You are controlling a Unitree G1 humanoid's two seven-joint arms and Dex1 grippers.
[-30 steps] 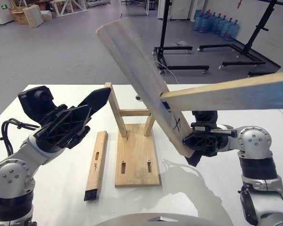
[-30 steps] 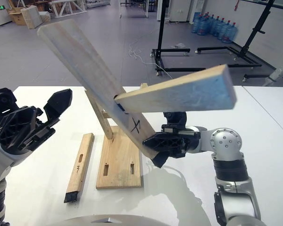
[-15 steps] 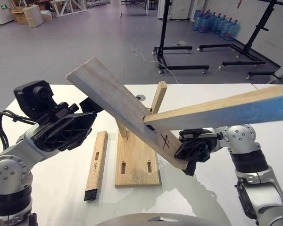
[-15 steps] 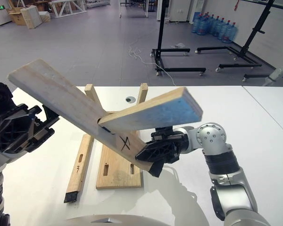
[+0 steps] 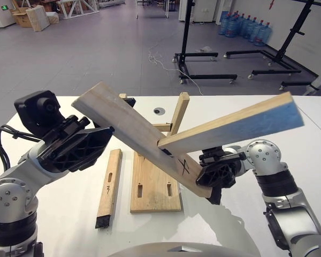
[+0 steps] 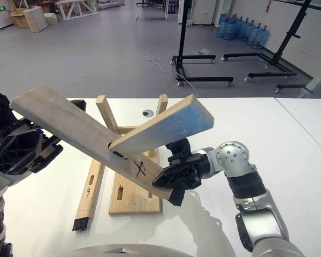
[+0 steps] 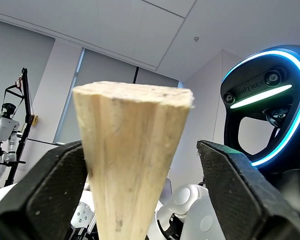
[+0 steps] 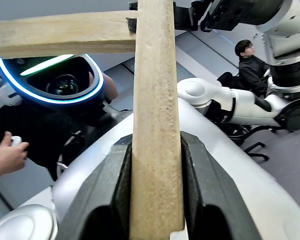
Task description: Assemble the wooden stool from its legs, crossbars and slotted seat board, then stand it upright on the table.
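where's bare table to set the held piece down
Bare table lies right of the right gripper, and near the front edge left of the loose bar. The centre is crowded: seat board, its standing legs, the held leg overhead.

the slotted seat board lies flat at the middle of the table. just left of it, alongside, lies a loose slotted leg. a leg frame stands at the board's far end. above these a long leg slants from upper left down to lower right. its low end sits in the right gripper, right of the board, and its high end sits between the fingers of the left gripper. a plank joined at its middle rises to the right.
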